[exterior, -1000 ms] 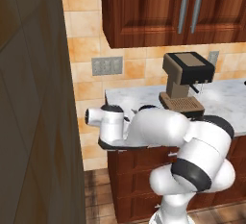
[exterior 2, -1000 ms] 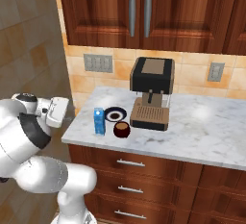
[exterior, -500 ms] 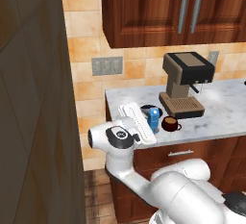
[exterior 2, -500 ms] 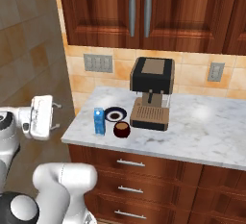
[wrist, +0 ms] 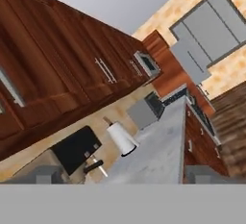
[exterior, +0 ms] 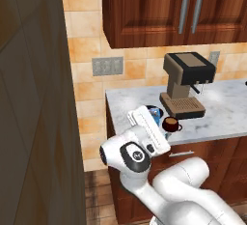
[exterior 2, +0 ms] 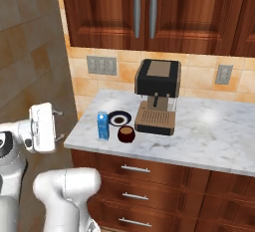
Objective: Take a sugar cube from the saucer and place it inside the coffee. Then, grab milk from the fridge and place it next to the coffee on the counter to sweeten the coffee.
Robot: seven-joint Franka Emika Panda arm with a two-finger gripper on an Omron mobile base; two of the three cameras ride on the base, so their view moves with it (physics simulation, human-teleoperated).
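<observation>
A white marble counter lies to the right of the pincer, on dark wooden drawers. A brown-and-black coffee machine stands on it. Beyond the pincer's tips, well apart from them, the blue milk carton stands just beside the coffee cup, with the saucer behind both. The pincer is spread wide and grips nothing. Judging by this, the milk seems already placed; backing the arm straight away from the counter edge would avoid knocking the carton. No sugar cube can be made out. The fingertips are tiny and hard to read.

milk — in plain view
</observation>
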